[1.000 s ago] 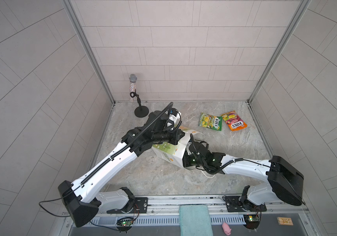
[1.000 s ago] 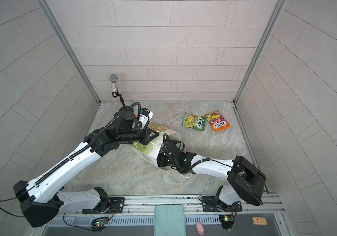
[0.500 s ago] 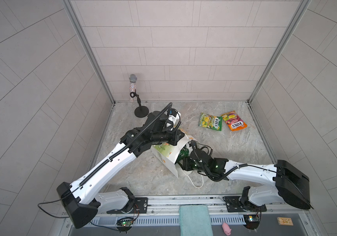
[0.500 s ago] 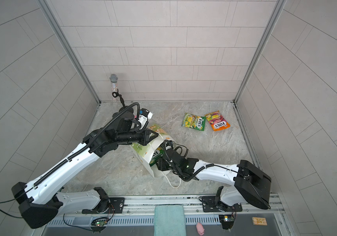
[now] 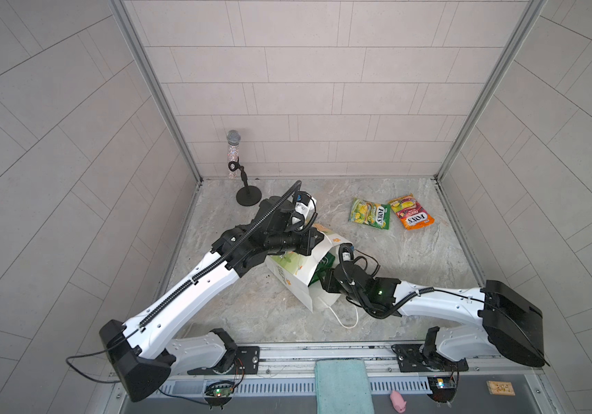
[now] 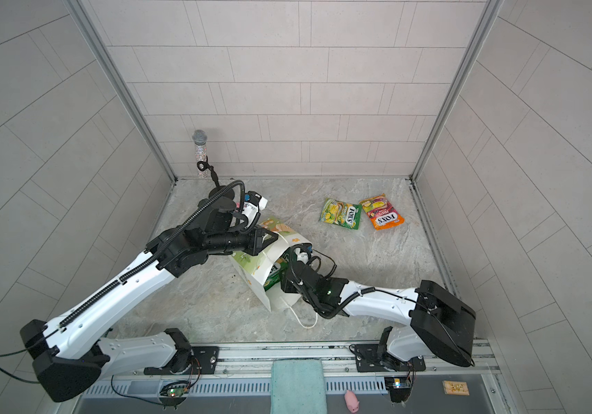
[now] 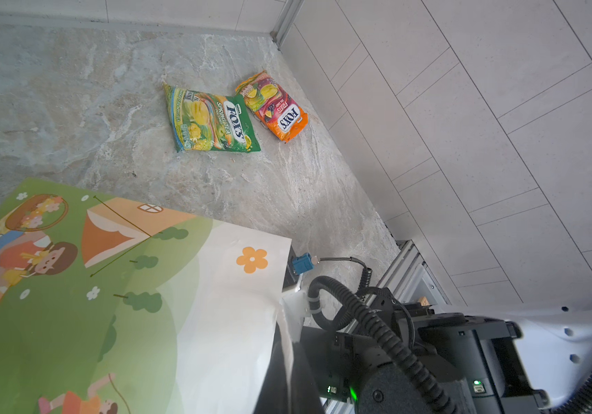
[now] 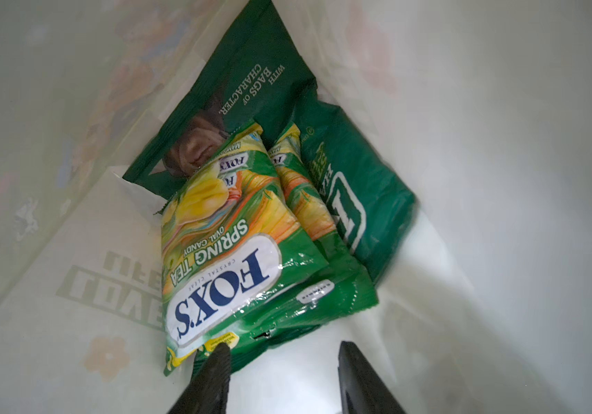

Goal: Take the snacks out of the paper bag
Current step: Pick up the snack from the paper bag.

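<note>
The white paper bag (image 5: pixel 296 283) (image 6: pixel 256 276) lies tipped on its side at mid-floor, its green picture panel (image 7: pixel 72 304) facing up. My left gripper (image 5: pixel 314 241) (image 6: pixel 269 238) (image 7: pixel 287 347) is shut on the bag's rim. My right gripper (image 8: pixel 283 349) (image 5: pixel 325 283) reaches into the bag's mouth, open, one fingertip (image 8: pixel 221 353) at the corner of a yellow-green FOX'S packet (image 8: pixel 223 258). A second such packet (image 8: pixel 305 200) and a dark green crisp bag (image 8: pixel 251 71) lie deeper inside. Outside the bag, a yellow-green packet (image 5: pixel 370 214) (image 6: pixel 340 214) (image 7: pixel 212 120) and an orange-red one (image 5: pixel 411 212) (image 6: pixel 381 212) (image 7: pixel 273 104) rest at the back right.
A microphone on a black stand (image 5: pixel 233 154) (image 6: pixel 200 150) stands in the back left corner. The bag's cord handle (image 5: pixel 341 319) trails on the floor toward the front. A teal cloth (image 5: pixel 343 385) and a pink pig toy (image 5: pixel 397 400) sit beyond the front rail. Tiled walls close in three sides.
The bag's mouth has swung toward the front and more of its cord handle now shows on the floor. My right gripper followed, staying in the mouth. The left gripper keeps its hold.
</note>
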`<move>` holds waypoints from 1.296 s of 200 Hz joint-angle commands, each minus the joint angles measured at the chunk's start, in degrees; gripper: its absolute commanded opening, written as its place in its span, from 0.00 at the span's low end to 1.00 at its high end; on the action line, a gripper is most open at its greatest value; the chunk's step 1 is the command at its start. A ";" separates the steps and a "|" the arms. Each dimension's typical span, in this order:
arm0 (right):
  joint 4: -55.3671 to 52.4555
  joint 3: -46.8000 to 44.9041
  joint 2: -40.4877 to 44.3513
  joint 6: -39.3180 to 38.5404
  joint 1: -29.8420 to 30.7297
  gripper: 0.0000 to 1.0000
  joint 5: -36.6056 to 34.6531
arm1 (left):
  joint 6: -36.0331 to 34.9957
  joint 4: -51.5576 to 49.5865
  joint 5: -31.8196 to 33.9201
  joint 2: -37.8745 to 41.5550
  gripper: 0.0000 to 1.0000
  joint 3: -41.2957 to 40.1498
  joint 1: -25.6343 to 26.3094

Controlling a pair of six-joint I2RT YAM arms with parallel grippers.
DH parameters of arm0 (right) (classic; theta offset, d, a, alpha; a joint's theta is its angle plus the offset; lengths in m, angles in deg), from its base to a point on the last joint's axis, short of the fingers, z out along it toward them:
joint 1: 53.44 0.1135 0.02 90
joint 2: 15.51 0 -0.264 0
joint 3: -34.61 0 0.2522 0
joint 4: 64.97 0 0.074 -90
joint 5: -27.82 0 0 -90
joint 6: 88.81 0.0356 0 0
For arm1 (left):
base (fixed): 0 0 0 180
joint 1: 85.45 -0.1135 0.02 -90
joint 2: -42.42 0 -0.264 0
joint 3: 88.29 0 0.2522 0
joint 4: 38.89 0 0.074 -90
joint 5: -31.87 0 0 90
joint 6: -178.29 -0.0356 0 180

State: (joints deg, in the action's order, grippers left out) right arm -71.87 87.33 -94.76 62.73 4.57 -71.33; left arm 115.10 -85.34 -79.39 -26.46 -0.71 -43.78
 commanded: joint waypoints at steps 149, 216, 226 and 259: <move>9.13 4.18 -11.42 8.43 -2.22 0.45 2.28 | 3.51 6.16 4.78 0.31 0.00 -1.16 0.25; 14.54 4.10 -15.09 11.80 -3.85 0.44 3.88 | 3.51 6.48 4.55 0.05 0.00 -1.11 0.25; 15.83 4.18 -15.69 12.11 -4.18 0.42 4.39 | 3.52 6.41 4.38 0.00 0.00 -1.02 0.25; 19.25 3.94 -16.50 11.75 -4.97 0.17 5.10 | 3.33 6.20 4.13 0.11 0.00 -0.89 0.25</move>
State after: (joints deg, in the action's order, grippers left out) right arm -55.90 91.22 -110.56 73.48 0.18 -66.87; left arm 118.40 -80.40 -75.02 -26.64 -1.61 -43.78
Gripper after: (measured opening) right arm 0.255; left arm 0.042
